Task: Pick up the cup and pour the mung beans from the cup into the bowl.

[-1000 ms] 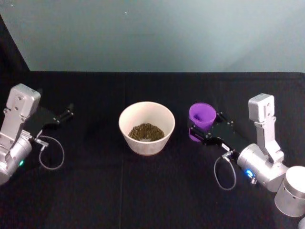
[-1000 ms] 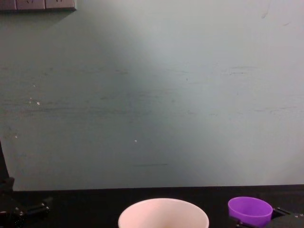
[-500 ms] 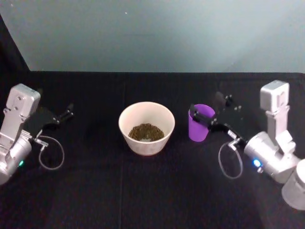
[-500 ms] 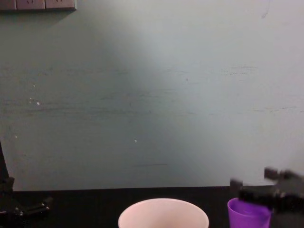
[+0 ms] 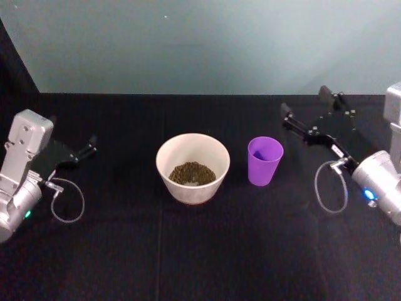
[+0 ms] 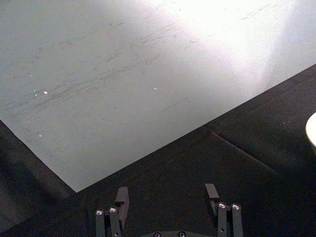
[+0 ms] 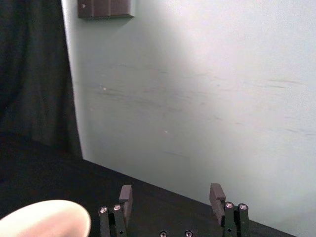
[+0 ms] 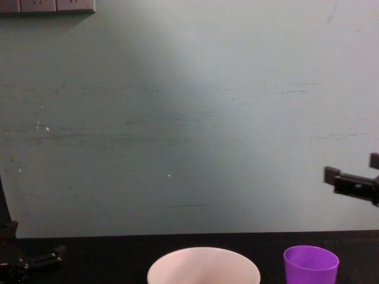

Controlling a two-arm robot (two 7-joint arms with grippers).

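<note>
Bowl (image 8: 203,265) and cup (image 8: 311,264) cut at chest view's lower edge, contents hidden there. Bowl rim sliver clipped in left wrist view (image 6: 312,132), corner-cropped in right wrist view (image 7: 47,218). Right gripper (image 8: 354,180) cut by chest view's right edge.

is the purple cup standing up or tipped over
Standing up. The cup rests on the table beside the bowl, mouth up, nothing holding it.

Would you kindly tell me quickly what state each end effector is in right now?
Left end effector: open, holding nothing.
Right end effector: open, holding nothing, raised clear of the cup.
</note>
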